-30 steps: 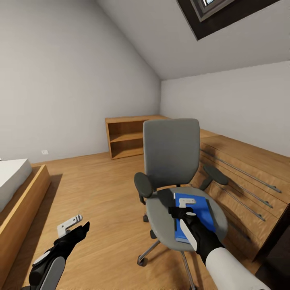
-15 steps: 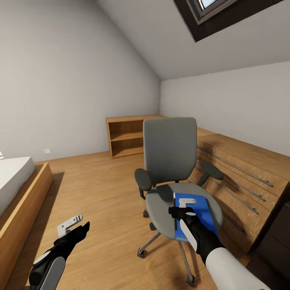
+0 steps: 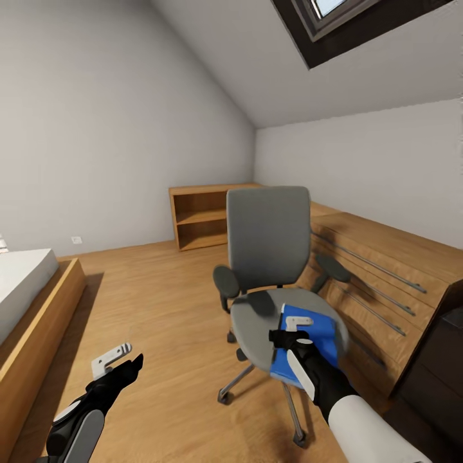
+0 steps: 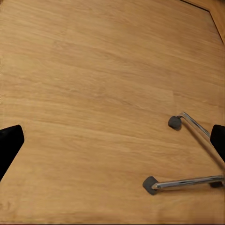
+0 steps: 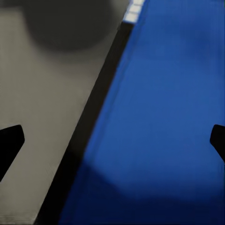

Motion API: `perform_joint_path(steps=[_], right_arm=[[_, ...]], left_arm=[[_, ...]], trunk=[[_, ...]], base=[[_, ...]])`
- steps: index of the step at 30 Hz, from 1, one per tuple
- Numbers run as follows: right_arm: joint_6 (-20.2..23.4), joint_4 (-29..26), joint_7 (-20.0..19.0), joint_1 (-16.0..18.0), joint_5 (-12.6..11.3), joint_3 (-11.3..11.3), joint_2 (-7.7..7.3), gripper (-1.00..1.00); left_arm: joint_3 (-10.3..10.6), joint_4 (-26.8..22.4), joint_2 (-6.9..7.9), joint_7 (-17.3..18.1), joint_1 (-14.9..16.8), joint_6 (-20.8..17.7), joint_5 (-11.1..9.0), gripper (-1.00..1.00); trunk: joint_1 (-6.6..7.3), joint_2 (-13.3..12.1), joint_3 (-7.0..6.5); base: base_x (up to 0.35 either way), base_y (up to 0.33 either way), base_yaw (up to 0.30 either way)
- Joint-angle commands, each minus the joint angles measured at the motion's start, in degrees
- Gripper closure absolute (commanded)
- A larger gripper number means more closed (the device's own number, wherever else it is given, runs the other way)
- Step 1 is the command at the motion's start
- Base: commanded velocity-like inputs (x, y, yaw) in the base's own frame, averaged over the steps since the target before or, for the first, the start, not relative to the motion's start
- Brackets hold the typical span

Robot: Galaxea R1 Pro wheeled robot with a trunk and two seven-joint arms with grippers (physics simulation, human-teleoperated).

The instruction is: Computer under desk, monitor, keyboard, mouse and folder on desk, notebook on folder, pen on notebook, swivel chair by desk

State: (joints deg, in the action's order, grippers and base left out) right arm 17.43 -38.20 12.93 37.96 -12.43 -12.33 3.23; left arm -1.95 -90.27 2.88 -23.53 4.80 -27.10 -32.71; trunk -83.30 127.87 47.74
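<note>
Head view, from the left edge across: a bed (image 3: 19, 283) with a white mattress in a light wooden frame sits at the mid-left, on a wooden floor (image 3: 154, 308). At the lower left the left gripper (image 3: 119, 361) hangs over bare floor, holding nothing; whether its fingers are spread cannot be told here. In the left wrist view its two dark fingertips (image 4: 10, 143) stand wide apart at the frame's edges, with floorboards between them and two silver legs of the chair base (image 4: 187, 154) with dark casters towards the lower right.

Back in the head view, a light wooden open shelf unit (image 3: 202, 218) stands against the far wall, just left of centre. In front of it, at centre, is the swivel chair (image 3: 270, 238): grey back upright, black armrests on either side, grey seat, silver star base on the floor. The bright blue folder (image 3: 318, 334) is on the right part of the seat, its near edge reaching out past the seat's front rim. The right gripper (image 3: 292, 333) is at the folder's left edge, low and right of centre. In the right wrist view the folder (image 5: 164, 122) lies between the two dark fingertips (image 5: 9, 140), which are spread wide, with grey seat beside it; whether they touch it cannot be told.

To the right, a long light wooden cabinet (image 3: 386, 270) with silver bar handles runs along the wall, and a dark unit (image 3: 437, 366) stands at the lower right edge. A skylight (image 3: 341, 19) is at the upper right.
</note>
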Motion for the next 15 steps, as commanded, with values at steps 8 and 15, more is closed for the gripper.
perform_joint_path(steps=[8,15], right_arm=[[0.2,2.3,0.6,0.0,-0.7,-0.2,-0.07,-1.0],[0.2,2.3,0.6,0.0,-0.7,-0.2,-0.06,-1.0]], left_arm=[[0.0,-0.1,0.02,-0.5,0.0,-0.1,-0.6,-1.0],[0.0,-0.1,0.02,-0.5,0.0,-0.1,-0.6,-1.0]], trunk=[[0.03,0.0,0.07],[0.03,0.0,0.07]], base=[[-0.087,-0.041,0.0],[-0.009,-0.004,0.0]])
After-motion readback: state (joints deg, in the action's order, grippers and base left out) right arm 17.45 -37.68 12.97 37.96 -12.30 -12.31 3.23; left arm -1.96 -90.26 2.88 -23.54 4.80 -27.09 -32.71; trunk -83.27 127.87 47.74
